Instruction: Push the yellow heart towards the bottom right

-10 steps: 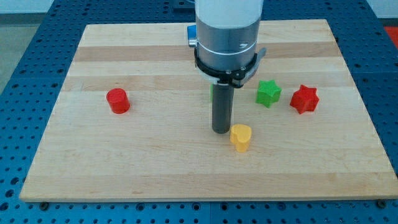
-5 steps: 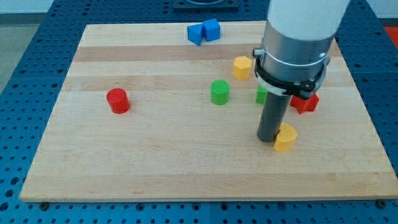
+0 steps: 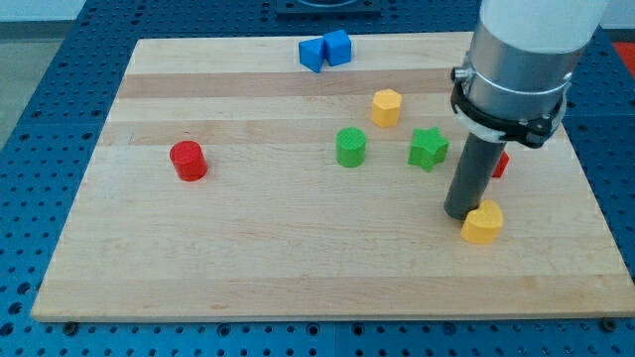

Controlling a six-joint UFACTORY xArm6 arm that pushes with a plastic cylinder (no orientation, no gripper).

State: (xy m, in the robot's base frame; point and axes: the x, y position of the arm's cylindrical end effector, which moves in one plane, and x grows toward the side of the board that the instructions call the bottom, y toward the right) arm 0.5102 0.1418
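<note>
The arm carried no grasping tool, only a straight dark rod, so there was nothing to stand wide, narrow or holding; its tip (image 3: 460,214) rested on the wooden table (image 3: 248,258) in the view's right half, touching the upper-left side of the yellow heart (image 3: 483,224). The yellow heart lay toward the view's bottom right, short of the table's right edge and its bottom edge. Behind the rod, only a sliver of a red block (image 3: 501,165) showed at the rod's right, its shape hidden by the arm. The green star (image 3: 428,149) sat just to the view's left of the rod, above the tip and apart from it. A green cylinder (image 3: 350,147) stood near the table's middle, left of the star, and a yellow hexagonal block (image 3: 387,107) lay above and between the two green ones. Two blue blocks (image 3: 324,50), touching one another, sat near the table's top edge; their exact shapes could not be made out. A red cylinder (image 3: 188,160) stood alone at the view's left, well apart from everything else.
</note>
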